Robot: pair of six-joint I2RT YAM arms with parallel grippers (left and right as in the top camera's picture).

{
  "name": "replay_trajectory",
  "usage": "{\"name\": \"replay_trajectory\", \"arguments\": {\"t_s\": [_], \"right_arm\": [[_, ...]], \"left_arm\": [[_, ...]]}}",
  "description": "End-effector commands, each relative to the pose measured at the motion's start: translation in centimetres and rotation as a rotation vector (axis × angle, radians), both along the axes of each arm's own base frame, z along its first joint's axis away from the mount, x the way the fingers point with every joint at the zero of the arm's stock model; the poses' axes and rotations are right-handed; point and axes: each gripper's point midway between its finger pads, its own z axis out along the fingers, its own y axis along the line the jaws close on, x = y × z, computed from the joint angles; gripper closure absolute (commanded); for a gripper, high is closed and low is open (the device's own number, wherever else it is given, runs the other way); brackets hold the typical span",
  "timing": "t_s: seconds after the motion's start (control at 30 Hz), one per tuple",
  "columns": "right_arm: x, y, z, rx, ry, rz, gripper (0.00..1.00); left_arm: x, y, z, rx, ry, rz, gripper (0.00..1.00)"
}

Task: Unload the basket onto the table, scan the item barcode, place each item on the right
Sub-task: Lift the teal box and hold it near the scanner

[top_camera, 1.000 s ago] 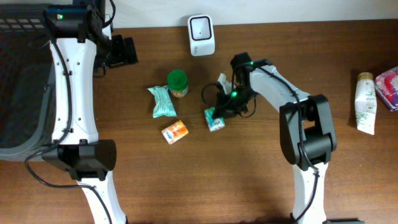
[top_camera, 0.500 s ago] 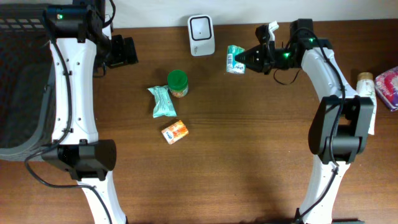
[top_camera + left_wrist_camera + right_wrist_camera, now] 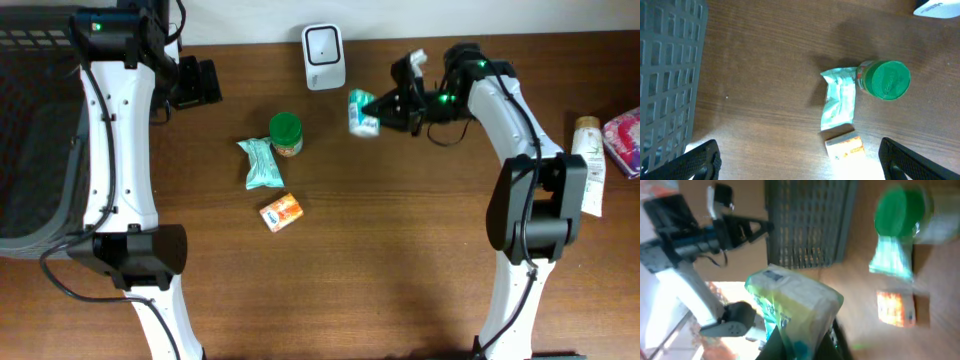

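Packet (image 3: 363,112) shifted left near scanner (image 3: 324,44); right wrist and overhead views show its label (image 3: 771,280).

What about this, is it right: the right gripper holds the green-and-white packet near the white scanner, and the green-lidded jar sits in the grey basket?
Not quite. The green-lidded jar is not in the grey basket; it stands on the wooden table beside a mint-green pouch, as the overhead view shows. The right gripper does hold the green-and-white packet near the white scanner.
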Motion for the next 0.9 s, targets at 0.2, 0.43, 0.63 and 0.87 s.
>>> {"name": "replay_trajectory", "arguments": {"t_s": [0.2,0.43,0.63,0.87], "right_arm": [[-2.5,-0.3,-1.4,-0.100,-0.129,0.060,0.96],[-4.1,-0.7,-2.6,-0.174,-0.211,0.128,0.96],[-5.8,-0.9,-2.1,-0.165,-0.220,0.173,0.96],[-6.2,-1.0,-2.4,-0.180,-0.211,0.188,0.96]], "left_arm": [[-0.2,-0.1,0.9,0.009,-0.022,-0.015,0.01],[-0.2,-0.1,0.9,0.009,-0.022,-0.015,0.01],[-0.2,-0.1,0.9,0.009,-0.022,-0.015,0.01],[-0.2,-0.1,0.9,0.009,-0.022,-0.015,0.01]]}}
